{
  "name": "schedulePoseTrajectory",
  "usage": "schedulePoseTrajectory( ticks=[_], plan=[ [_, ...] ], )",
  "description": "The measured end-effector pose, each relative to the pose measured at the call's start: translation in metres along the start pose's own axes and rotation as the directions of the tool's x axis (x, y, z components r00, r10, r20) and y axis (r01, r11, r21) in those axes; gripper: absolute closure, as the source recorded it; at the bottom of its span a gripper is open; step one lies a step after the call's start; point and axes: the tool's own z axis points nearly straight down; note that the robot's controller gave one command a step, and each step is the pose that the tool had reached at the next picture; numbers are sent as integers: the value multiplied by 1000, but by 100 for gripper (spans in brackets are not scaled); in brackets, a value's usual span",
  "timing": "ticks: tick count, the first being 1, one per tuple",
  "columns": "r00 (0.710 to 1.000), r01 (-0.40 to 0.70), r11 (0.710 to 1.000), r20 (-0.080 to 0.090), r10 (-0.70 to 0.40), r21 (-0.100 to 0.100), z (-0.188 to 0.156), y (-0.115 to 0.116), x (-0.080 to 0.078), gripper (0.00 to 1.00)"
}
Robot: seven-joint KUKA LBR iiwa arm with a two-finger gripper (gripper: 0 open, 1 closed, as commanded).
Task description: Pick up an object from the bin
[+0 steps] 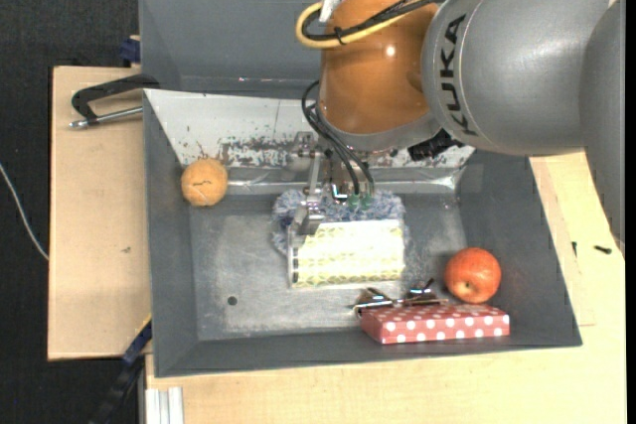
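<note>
1. The pick looked unfinished. Every loose thing I could make out lay on the floor of the bin point(248, 303), and none was raised off it.
2. The gripper point(320, 204) sat low, near the bin's centre and a little toward 12 o'clock, under the arm's orange cover point(373, 65). I could not tell whether it was open or closed. Nothing could be seen in its hold.
3. The nearest thing was a crumpled blue-grey bundle point(383, 207), which seemed to be cloth or netting. It lay right under and around the gripper, spreading from it toward 3 o'clock. Contact seemed likely, but it was hidden by the wrist.
4. A pale yellow ribbed block point(348, 255) lay just beside the gripper at its 5 o'clock, touching the bundle's lower edge. I could not tell which of the two was the target.
5. The other things were well apart from the gripper:
   - an orange ball point(204, 183) at the bin's 9 o'clock, against the back slope
   - a red apple point(472, 275) at 4 o'clock
   - a red box with white dots point(434, 324) at 5 o'clock along the near wall, with a small dark metal clip point(397, 296) touching its upper edge
6. By my judgement, the approach was done. A secure grip and the whole lift clear of the bin were left to do.
</note>
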Motion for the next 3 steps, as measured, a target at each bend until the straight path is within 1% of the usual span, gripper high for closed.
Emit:
schedulePoseTrajectory(
  ticks=[1, 2, 3],
  plan=[
    [1000, -2, 1000, 8, 2, -1, -5, -1, -2, 0],
    [998, 67, 998, 13, -67, 0, 72, -31, -19, 0],
    [961, 277, 961, 12, -277, -5, 118, -41, -32, 0]
  ],
)
